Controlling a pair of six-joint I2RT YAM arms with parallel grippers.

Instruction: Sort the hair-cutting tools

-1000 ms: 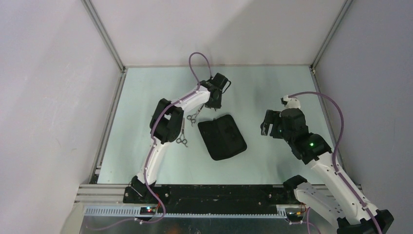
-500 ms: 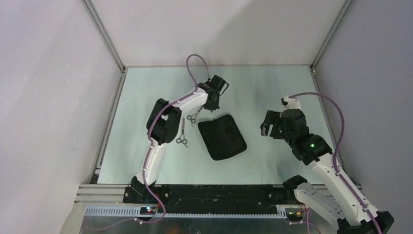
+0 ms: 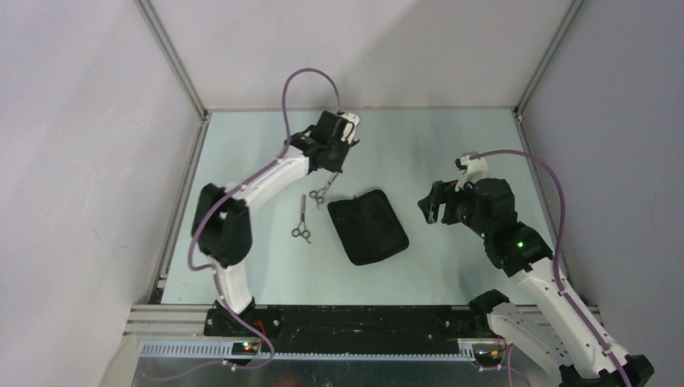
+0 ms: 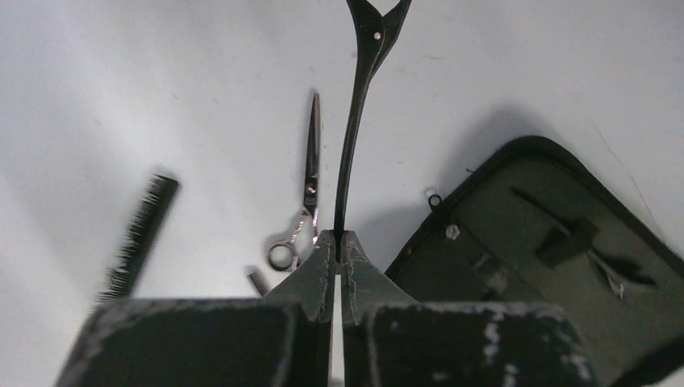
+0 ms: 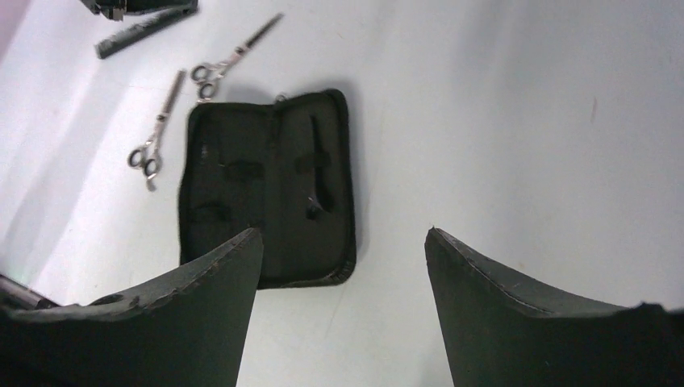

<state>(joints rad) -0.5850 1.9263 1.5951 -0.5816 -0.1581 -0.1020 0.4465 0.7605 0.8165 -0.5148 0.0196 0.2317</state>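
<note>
Pouch lies open; left jaws pinch a hair clip, right jaws spread.

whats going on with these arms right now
The left gripper, jaws shut, holds a thin black hair clip by one end. The right gripper hangs with jaws open, to the right of the open black pouch. Two scissors and a comb lie on the table beside the pouch.

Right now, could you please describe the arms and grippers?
The left arm and right arm have white links, black joints and a purple cable each; the right shows a green light. The left gripper and right gripper have dark, scuffed, wedge-shaped fingers.
</note>
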